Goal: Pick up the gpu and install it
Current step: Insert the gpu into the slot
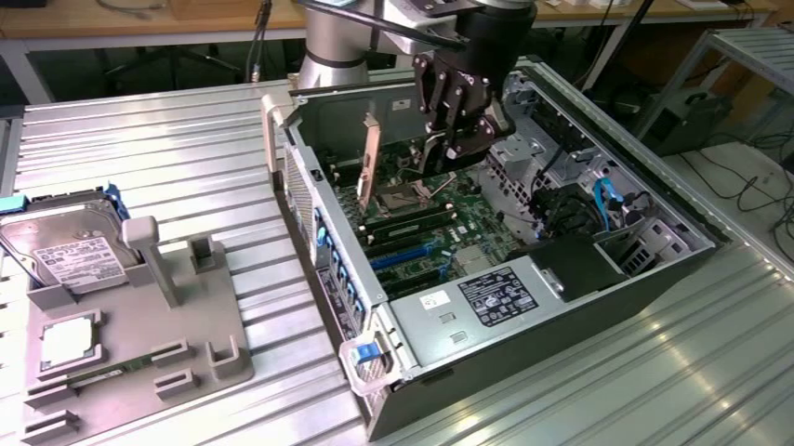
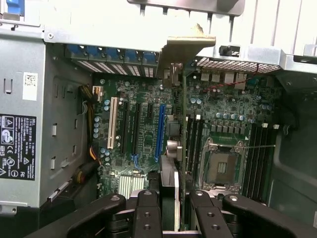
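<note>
**Card held on edge inside the open case**

The gripper (image 2: 174, 212) was closed on the gpu (image 2: 173, 187), with one finger on each face of the card. The card stood on edge over the motherboard (image 2: 225, 105), between the long blue slot (image 2: 159, 130) and the empty processor socket (image 2: 221, 168). Its pale bracket end (image 2: 187, 43) pointed toward the rear wall of the computer case (image 1: 620, 297). Whether its lower edge was seated in a slot could not be determined. In the exterior view, a hard drive (image 1: 69, 251) stood in a grey fixture tray (image 1: 214, 346) on the exterior view's left, well apart from the case.
</note>
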### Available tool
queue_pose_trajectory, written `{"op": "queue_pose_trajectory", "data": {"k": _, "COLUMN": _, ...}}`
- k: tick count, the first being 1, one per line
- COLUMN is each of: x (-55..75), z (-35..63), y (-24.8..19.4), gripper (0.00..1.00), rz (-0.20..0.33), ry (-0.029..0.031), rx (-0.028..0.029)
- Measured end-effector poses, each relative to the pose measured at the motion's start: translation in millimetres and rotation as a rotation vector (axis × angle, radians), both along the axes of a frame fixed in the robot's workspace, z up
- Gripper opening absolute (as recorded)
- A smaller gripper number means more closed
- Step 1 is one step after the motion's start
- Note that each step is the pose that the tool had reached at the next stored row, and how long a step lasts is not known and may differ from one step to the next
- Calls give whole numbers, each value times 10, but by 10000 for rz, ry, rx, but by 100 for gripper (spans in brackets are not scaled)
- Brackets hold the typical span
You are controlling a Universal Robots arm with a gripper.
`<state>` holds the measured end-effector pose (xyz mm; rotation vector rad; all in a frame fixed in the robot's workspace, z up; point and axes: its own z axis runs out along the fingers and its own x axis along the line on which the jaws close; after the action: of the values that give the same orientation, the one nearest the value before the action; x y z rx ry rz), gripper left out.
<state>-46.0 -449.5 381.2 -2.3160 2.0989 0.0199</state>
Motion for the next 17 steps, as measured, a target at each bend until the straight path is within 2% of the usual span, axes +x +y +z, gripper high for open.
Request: {"op": "queue_pose_trajectory", "data": {"k": 17, "x": 32, "z": -60, "y": 0, "gripper": 27, "rz": 1, "ry": 0, "rx": 0}}
